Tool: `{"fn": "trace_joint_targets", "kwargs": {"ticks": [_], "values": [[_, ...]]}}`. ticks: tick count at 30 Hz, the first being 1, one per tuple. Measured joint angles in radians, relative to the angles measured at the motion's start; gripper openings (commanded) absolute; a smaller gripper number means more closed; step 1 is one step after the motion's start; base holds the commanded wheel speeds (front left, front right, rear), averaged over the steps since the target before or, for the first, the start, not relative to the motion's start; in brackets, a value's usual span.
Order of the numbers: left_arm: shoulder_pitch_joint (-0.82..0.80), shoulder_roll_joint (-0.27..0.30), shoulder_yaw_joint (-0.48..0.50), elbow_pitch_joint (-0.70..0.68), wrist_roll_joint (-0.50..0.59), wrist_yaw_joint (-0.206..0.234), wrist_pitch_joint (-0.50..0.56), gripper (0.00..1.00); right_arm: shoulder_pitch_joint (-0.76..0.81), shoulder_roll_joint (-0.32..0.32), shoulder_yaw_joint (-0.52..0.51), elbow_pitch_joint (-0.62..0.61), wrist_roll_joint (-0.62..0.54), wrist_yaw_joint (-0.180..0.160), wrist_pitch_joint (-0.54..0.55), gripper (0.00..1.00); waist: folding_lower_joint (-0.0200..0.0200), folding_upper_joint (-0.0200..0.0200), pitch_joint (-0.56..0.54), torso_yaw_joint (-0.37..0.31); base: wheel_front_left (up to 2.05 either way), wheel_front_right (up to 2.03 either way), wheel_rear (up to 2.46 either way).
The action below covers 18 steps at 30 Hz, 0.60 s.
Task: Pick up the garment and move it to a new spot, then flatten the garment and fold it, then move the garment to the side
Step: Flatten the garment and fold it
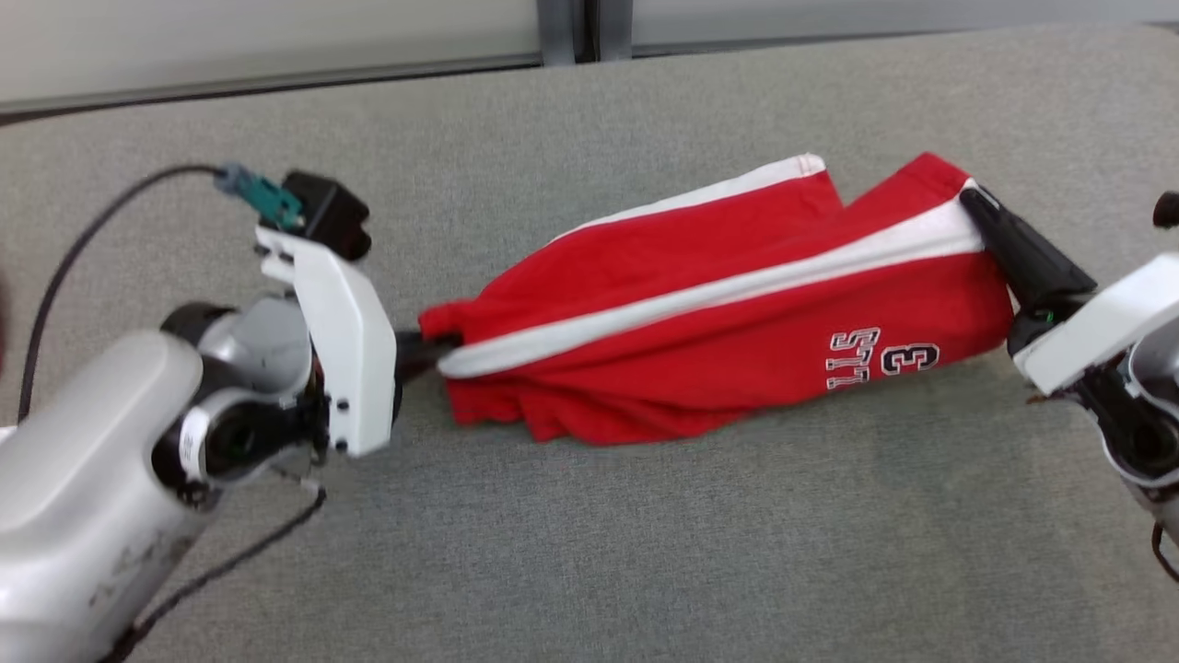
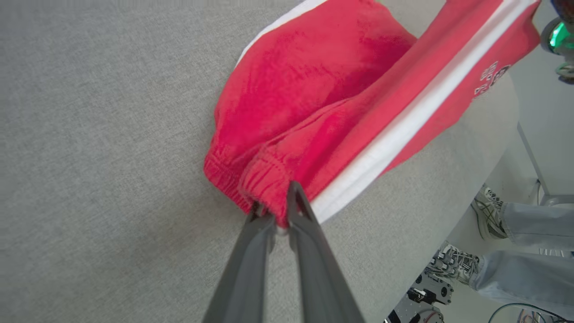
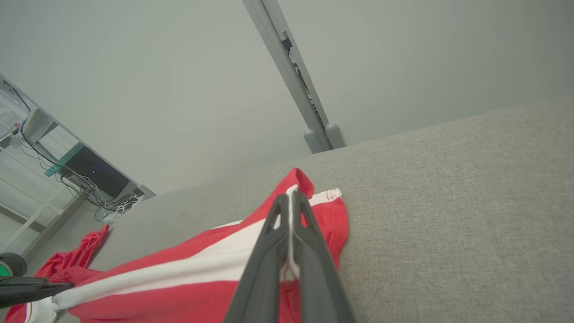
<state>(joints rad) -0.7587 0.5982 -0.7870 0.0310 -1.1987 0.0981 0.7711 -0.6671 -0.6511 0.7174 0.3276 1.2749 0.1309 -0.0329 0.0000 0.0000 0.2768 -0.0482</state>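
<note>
1. The garment (image 1: 700, 313), red shorts with a white stripe (image 1: 737, 285) down the side, lies stretched across the middle of the head view on the grey surface (image 1: 645, 552).
2. At centre left of that frame the left claw (image 1: 426, 353) has the bunched end. The left wrist view shows the fingers nipped nearly together on the gathered elastic waistband (image 2: 251, 179), with red cloth pinched between them.
3. Over at the upper right, the right claw (image 1: 973, 199) grips the opposite end. In its own wrist view the jaws are pressed tight on the hem corner, right where the white band ends.
4. The cloth runs taut between the two grips, rising toward the right of the frame, with dark lettering and a "3" (image 1: 910, 357) near the right-hand end.
5. The lower folds sag down and rest on the surface.
6. In the lower right of the left wrist view, a person's shoes (image 2: 489, 215) and jeans show beyond the surface edge.
</note>
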Motion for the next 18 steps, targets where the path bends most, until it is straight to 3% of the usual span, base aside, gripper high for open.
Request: {"fn": "trace_joint_targets", "kwargs": {"ticks": [11,18], "values": [[-0.199,-0.129,0.007,0.214,-0.006,-0.022,0.045,0.0,-0.171,0.023,0.025,0.114,0.035,0.0,0.012,0.0,0.0,0.0,0.127,0.025,0.0,0.0,0.0],[-0.258,-0.17,0.004,0.303,0.003,-0.028,0.051,0.0,-0.247,0.056,0.075,0.199,0.052,0.0,0.005,0.0,0.0,0.0,0.17,0.038,0.0,0.0,0.0]]}}
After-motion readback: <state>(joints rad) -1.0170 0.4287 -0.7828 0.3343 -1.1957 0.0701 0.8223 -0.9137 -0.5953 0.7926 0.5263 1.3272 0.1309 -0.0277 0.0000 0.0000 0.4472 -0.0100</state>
